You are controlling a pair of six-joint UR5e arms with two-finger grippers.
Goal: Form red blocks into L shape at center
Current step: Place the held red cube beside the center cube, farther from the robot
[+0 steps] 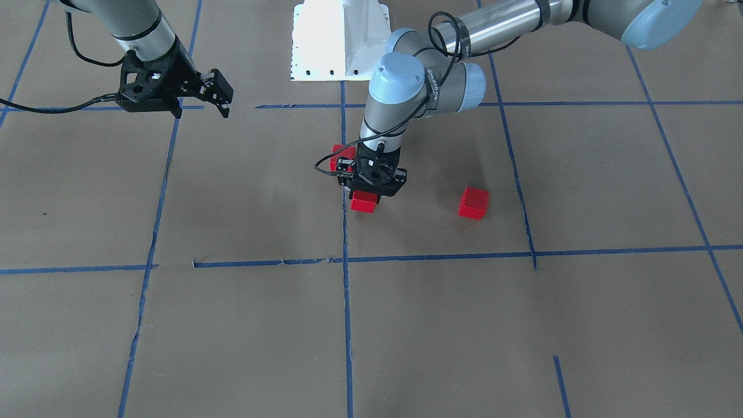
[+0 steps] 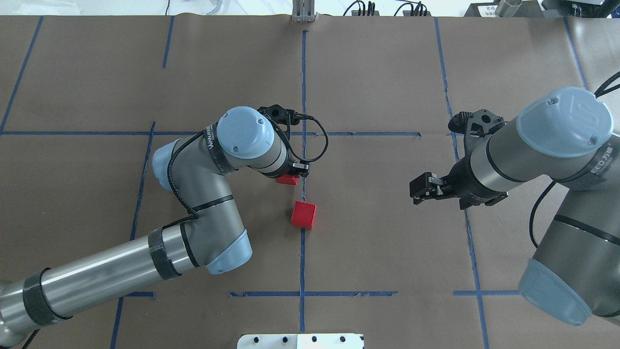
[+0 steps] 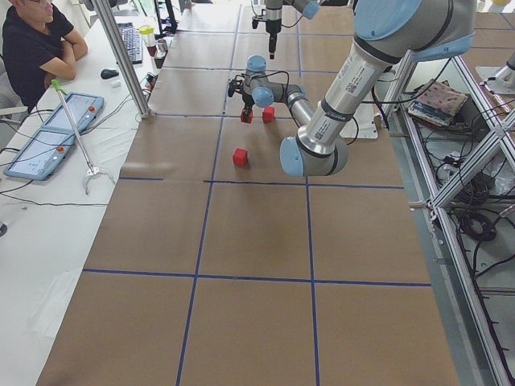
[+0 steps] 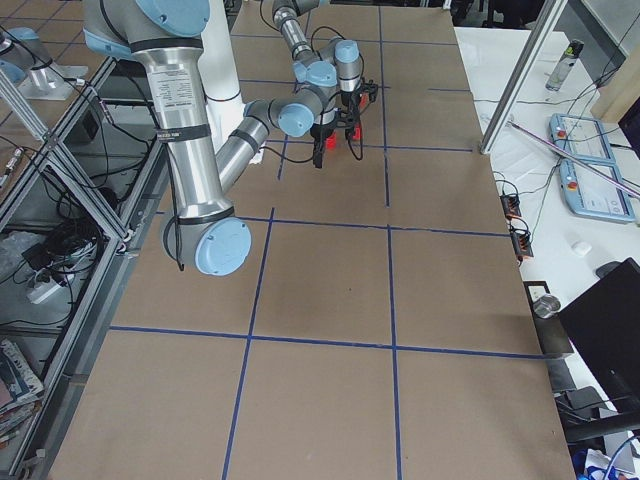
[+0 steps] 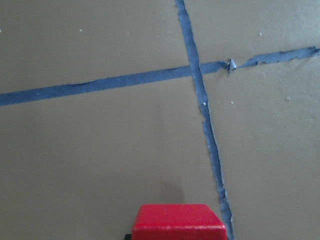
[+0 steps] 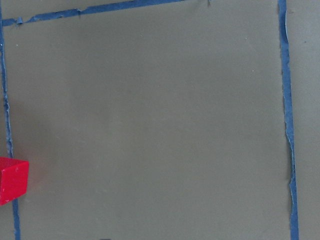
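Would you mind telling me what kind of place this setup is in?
Probably a robotics lab: a paper-covered table gridded with blue tape, teach pendants on a side bench, and a seated operator beside it.

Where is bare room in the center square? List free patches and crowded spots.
Free: the half of the center square between the middle tape line and the right gripper. Also the strip between the lone red block and the left gripper. Crowded: along the tape line, where that gripper stands over a second red block with a third red block close by.
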